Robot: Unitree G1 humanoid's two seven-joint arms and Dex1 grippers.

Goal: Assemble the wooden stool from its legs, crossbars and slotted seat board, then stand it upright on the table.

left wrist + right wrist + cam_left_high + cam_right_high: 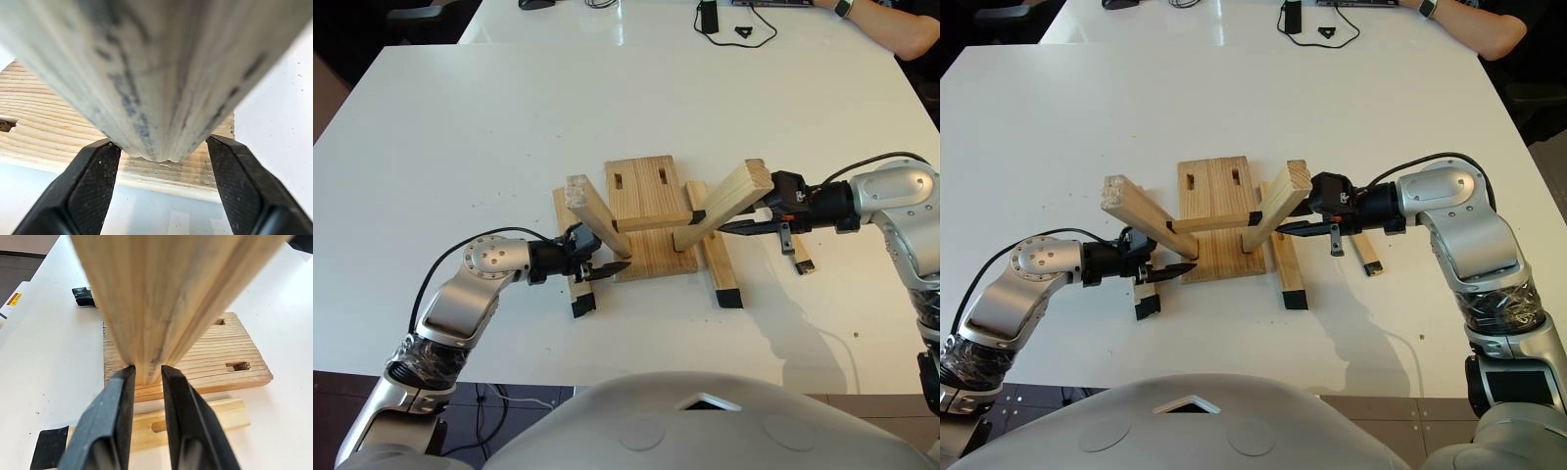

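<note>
The slotted seat board (pixel 644 186) lies flat on the white table. Two legs joined by a crossbar (pixel 654 221) stand splayed on its near part. My left gripper (pixel 607 266) is at the lower end of the left leg (pixel 592 208), and its fingers (pixel 93 181) press that leg from both sides. From the right, my right gripper (pixel 742 226) comes in low against the right leg (pixel 729 198). Its narrow-set fingers (pixel 115 406) are shut on that leg's lower edge (pixel 146 308).
Another leg (pixel 718 262) with a black foot lies on the table right of the board. A second one (pixel 578 292) lies under my left gripper. A short wooden piece (pixel 801 260) rests near my right wrist. Cables and small items lie on the far table.
</note>
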